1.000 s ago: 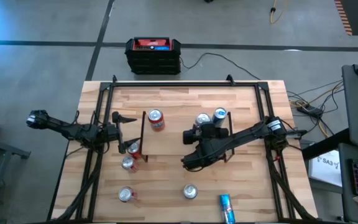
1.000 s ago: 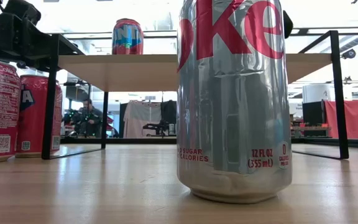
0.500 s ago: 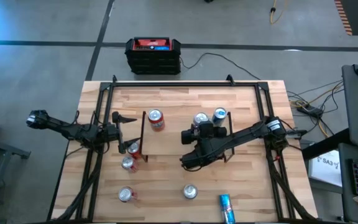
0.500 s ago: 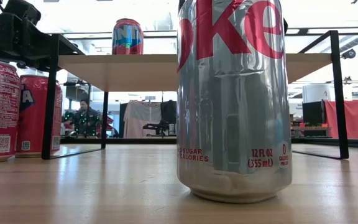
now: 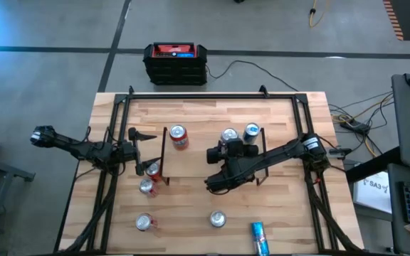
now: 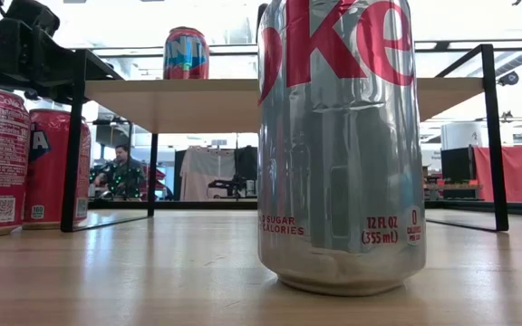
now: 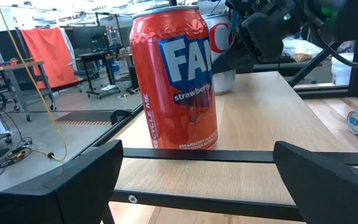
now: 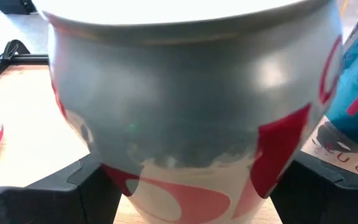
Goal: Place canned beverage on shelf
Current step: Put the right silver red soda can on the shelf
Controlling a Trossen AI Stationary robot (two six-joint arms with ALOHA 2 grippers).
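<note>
Silver can (image 5: 228, 136) with red lettering: upright, long axis vertical, top facing the overhead camera. Located on the shelf (image 5: 191, 160), toward its far edge, right of centre.

Right gripper (image 5: 228, 147): over the shelf, reaching the silver can from the near side. Fingers (image 8: 98, 193) clamped on the can's lower body, one at each side; can fills the right wrist view. Cannot tell whether the can's base rests on the board.

Blue can (image 5: 251, 131): upright on the shelf, just beside the silver can, on its right. Red can (image 5: 179, 135): upright on the shelf near the far left corner, well apart from the silver can; strawberry label readable in the left wrist view.

Left gripper (image 5: 139, 151): at the shelf's left end, fingers (image 7: 86, 180) spread wide and released, nothing between them, aimed across the shelf's black rail at the red can.

On the desk (image 5: 283, 114) itself:
- two red cans (image 5: 149, 178) upright by the shelf's near left leg;
- third red can (image 5: 144, 222) near the front edge;
- second silver can (image 5: 218, 219) upright near the front, filling the low view;
- blue can lying on its side (image 5: 259, 238) at the front edge.

Black-and-red box (image 5: 175, 62): on the floor beyond the desk.
</note>
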